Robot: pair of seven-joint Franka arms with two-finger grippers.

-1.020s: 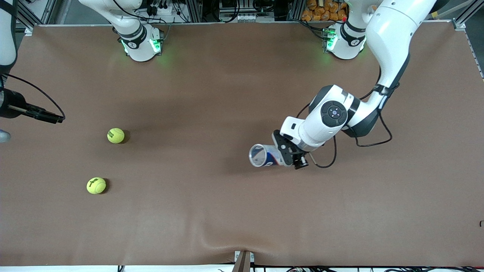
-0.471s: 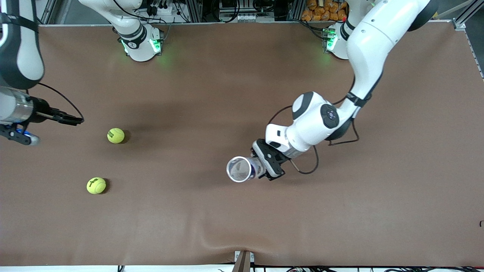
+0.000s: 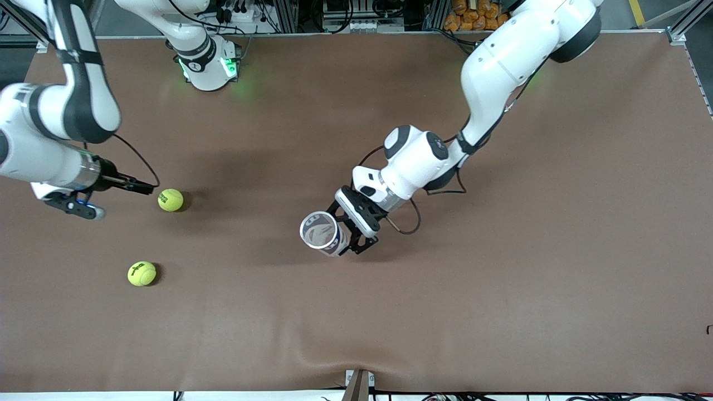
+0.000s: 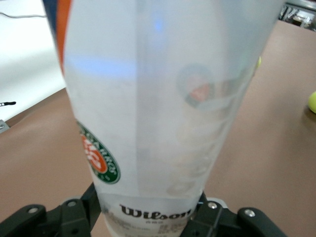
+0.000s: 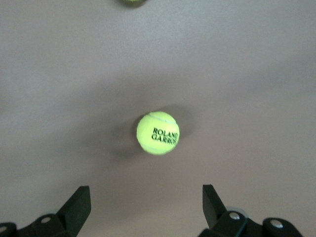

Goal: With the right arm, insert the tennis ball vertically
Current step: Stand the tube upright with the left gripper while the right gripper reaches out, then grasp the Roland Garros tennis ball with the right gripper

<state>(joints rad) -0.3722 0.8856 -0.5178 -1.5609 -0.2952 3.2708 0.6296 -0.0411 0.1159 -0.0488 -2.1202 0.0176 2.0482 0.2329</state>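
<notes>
I have the left pincer (image 3: 346, 234) up over the middle of the table (image 3: 501, 278), clamped tight on the base of a clear ball can (image 3: 324, 233). The can is tilted, its open mouth turned up toward the front camera and toward the right arm's end. In the left wrist view the can (image 4: 163, 98) fills most of the picture, with a green and orange round logo and the Wilson name printed near the gripped end.

My right pincer (image 3: 146, 189) is high over the table at the right arm's end, its long thin fingers spread as wide as they go and holding nothing. Its tips are well above a yellow tennis ball (image 3: 170, 200) without touching it. From the right wrist view I see that ball (image 5: 158, 133) resting on the table between and ahead of the two open fingers (image 5: 79, 205), lettering facing the camera.

A second ball (image 3: 142, 274) lies nearer the front camera than the first, also at the right arm's end, apart from both pincers. Its edge barely shows in the right wrist view (image 5: 132, 2).
</notes>
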